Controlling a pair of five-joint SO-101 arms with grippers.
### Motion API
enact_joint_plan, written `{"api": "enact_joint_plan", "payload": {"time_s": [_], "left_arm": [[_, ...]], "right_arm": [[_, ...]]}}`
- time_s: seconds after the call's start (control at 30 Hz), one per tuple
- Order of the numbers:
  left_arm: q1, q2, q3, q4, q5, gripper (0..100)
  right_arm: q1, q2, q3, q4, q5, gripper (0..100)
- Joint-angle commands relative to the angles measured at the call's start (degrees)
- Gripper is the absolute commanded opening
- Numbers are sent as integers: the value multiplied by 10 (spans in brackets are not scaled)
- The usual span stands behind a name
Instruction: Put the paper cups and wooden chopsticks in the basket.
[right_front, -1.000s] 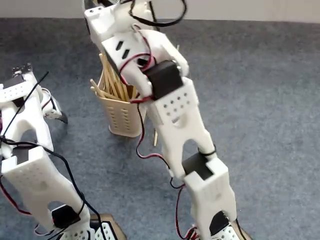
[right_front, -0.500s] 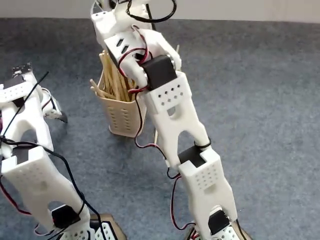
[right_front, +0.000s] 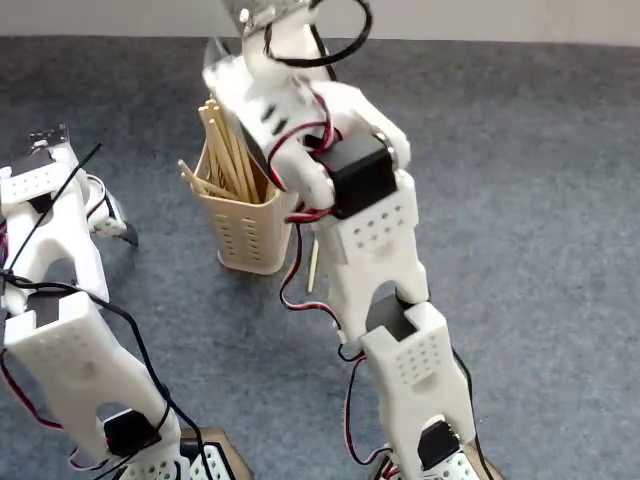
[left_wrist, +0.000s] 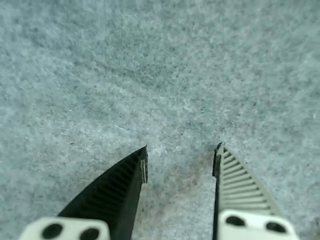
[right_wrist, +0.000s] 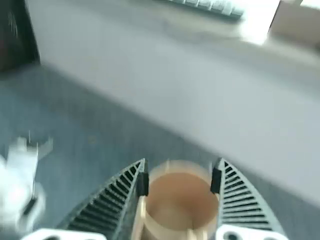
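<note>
A beige perforated basket (right_front: 245, 228) stands on the grey carpet with several wooden chopsticks (right_front: 228, 155) upright in it. One more chopstick (right_front: 314, 265) lies on the carpet beside the basket, partly under the right arm. A brown paper cup (right_wrist: 176, 195) shows beyond the fingertips of my right gripper (right_wrist: 177, 180), which is part open, empty and held high behind the basket, near the wall. My left gripper (left_wrist: 180, 157) hangs open over bare carpet, left of the basket (right_front: 115, 225), with nothing between its fingers.
The right arm (right_front: 370, 220) stretches from the front edge up past the basket's right side, its red and black cables hanging close to the rim. The left arm (right_front: 60, 330) fills the left front. A pale wall (right_wrist: 150, 75) bounds the carpet at the back.
The right arm's upper part has swung to the right and turned, uncovering more of the basket and its chopsticks. The left arm has kept still.
</note>
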Motion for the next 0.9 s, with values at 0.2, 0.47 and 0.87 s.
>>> {"api": "enact_joint_plan", "payload": {"time_s": [0.2,0.47,0.87], "left_arm": [[21,-4,-13,-4,3,235],[22,-4,-13,-4,3,235],[15,-4,-12,0,1,235]], "right_arm": [[189,-36,257,105,9,207],[196,-33,289,62,8,207],[-20,-33,293,-8,6,207]]}}
